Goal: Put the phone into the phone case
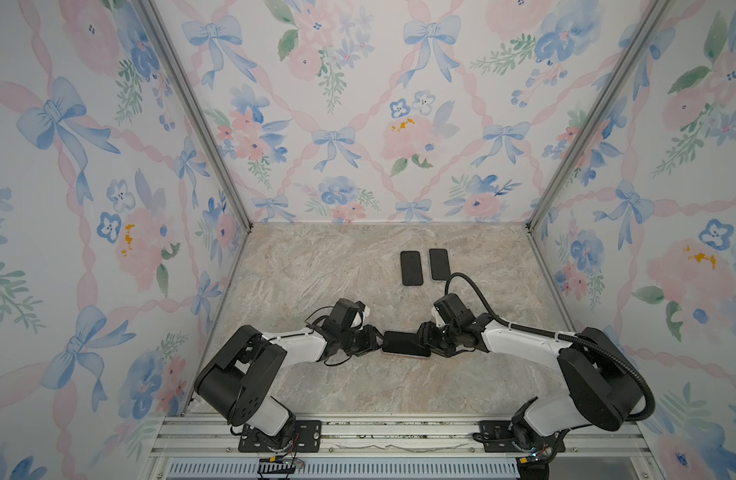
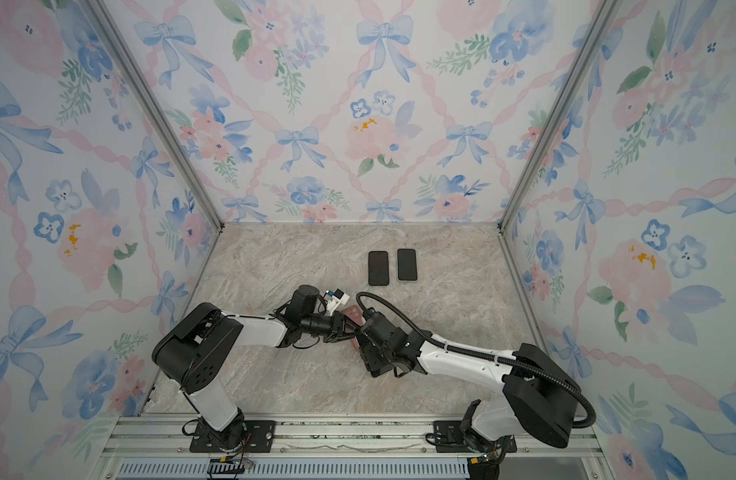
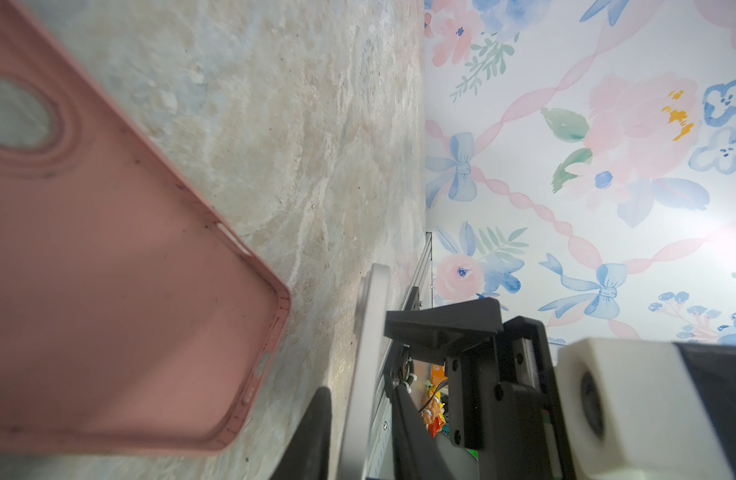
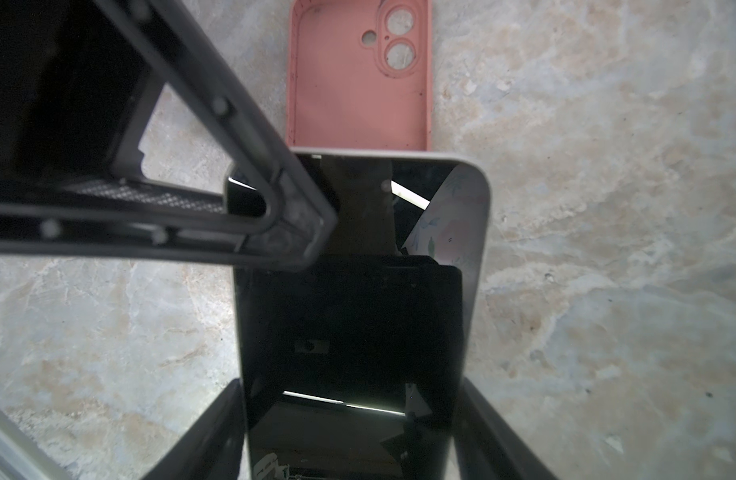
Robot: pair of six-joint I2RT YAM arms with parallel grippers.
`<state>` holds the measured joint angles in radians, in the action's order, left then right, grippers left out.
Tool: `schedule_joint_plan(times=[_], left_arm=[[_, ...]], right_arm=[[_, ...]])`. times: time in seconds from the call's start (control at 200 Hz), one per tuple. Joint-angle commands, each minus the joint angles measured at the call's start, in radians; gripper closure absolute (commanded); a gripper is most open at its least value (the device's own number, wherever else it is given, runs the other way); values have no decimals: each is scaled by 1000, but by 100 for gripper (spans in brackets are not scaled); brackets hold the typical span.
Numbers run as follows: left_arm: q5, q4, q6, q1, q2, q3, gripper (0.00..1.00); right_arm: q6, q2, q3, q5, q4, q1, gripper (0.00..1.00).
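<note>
Right tool (image 4: 349, 388), closest in right wrist view, clamps phone (image 4: 358, 316) across width; pink case (image 4: 358, 95) lies open-side up beyond phone's end. Left wrist view: left tool (image 3: 358, 415) straddles phone edge; I can't tell if pinched. In a top view, phone (image 1: 403, 343) sits toward surface's (image 1: 316, 270) 6 o'clock. Risk: two-tool tug skews phone, corner misses case lip.

Seen from a top view, both arms meet low over the middle of the marble table (image 1: 316, 270). The left gripper (image 1: 381, 342) and right gripper (image 1: 422, 337) close off that gap around the phone (image 1: 406, 344). The pink case (image 4: 358, 95) lies flat just past the phone's end. The right arm's cable (image 1: 470, 286) arches backward. Behind it lie a dark phone (image 1: 411, 268) and a second dark phone (image 1: 439, 264). I see bare table to either side. Flowered walls (image 1: 358, 124) enclose three sides.
</note>
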<state>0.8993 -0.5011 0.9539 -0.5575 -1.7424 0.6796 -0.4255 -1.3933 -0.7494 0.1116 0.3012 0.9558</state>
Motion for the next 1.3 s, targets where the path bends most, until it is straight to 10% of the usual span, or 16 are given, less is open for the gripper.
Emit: schedule_joint_plan(times=[0.0,0.73,0.92,1.295], left_arm=[[9,-13,-1,-5,-18,17,76],[9,-59,14,-7,-41,17,89],[-16,-179,106,4,-10,-31,92],[-23,-551,345,40,-21,-102,98]], right_arm=[[6,1,-27,-7,-24,-2,33],[-43,-31,-96,72,107,27,9],[-361,100,-103,128,174,52,7],[-913,557,334,-15,-282,-40,25]])
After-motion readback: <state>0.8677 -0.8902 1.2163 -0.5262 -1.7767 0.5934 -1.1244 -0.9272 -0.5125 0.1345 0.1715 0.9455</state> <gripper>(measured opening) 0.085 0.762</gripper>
